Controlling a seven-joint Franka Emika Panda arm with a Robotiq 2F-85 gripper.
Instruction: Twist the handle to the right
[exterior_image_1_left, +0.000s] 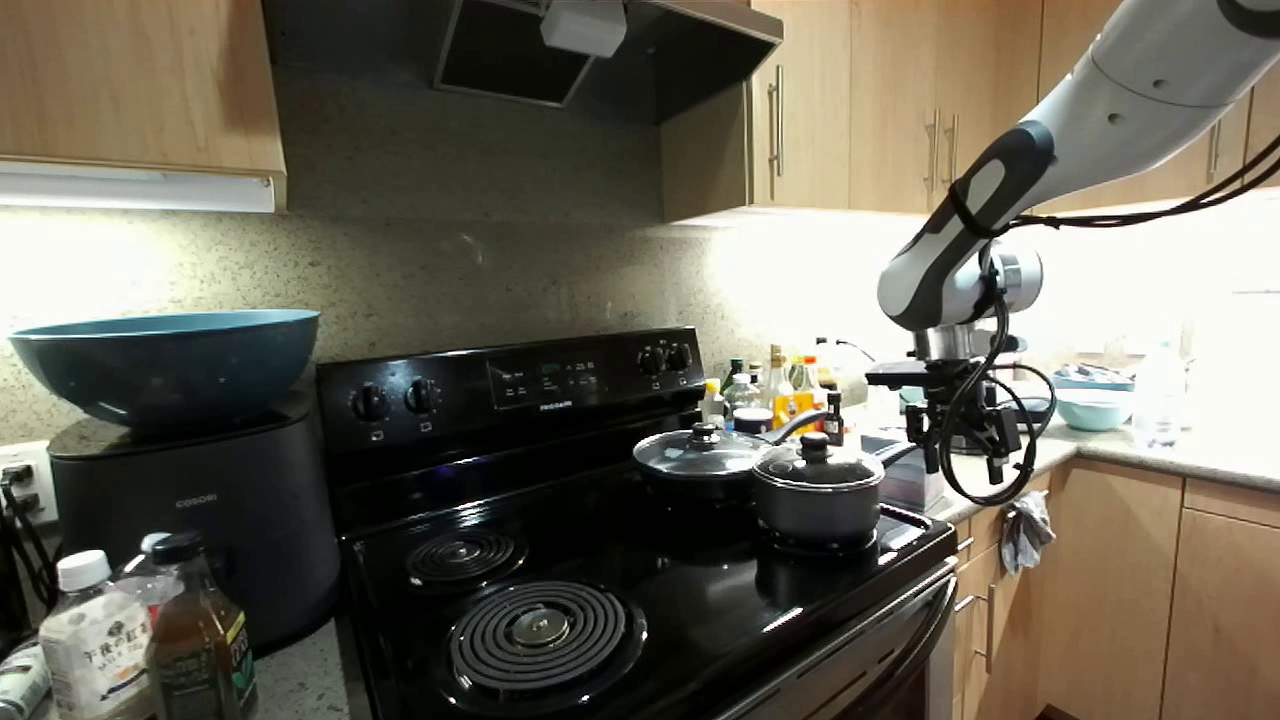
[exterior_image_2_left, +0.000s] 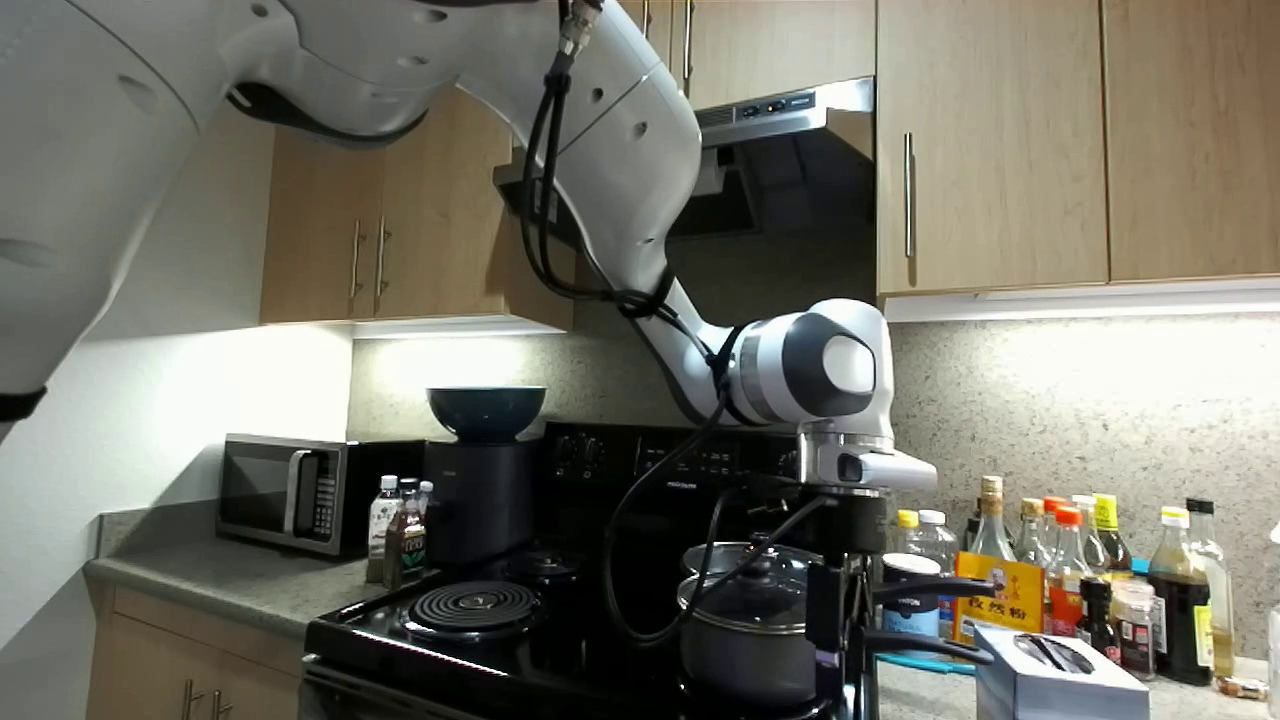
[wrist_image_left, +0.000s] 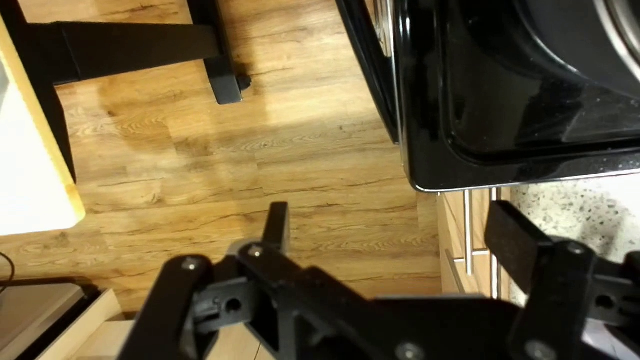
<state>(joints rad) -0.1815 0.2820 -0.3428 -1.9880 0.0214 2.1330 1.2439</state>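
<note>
The handle (exterior_image_1_left: 897, 453) is long, thin and dark. It sticks out from the grey steel saucepan (exterior_image_1_left: 815, 505) with a glass lid and black knob, on the stove's front right. In an exterior view the handle (exterior_image_2_left: 930, 645) points right, its base hidden behind my gripper. My gripper (exterior_image_1_left: 965, 470) points down beside the saucepan, near the handle and apart from it. It also shows in an exterior view (exterior_image_2_left: 842, 660). In the wrist view my gripper (wrist_image_left: 389, 215) is open, with nothing between its fingers. That view shows the saucepan's edge (wrist_image_left: 565, 30), not the handle.
A wider lidded pan (exterior_image_1_left: 690, 455) stands behind, its dark handle (exterior_image_2_left: 935, 588) nearly parallel. A tissue box (exterior_image_2_left: 1065, 685) sits by the handle ends. Several bottles (exterior_image_2_left: 1065, 570) line the wall. The stove edge (wrist_image_left: 425, 170) and oven door handle (wrist_image_left: 370, 70) lie beside the gripper.
</note>
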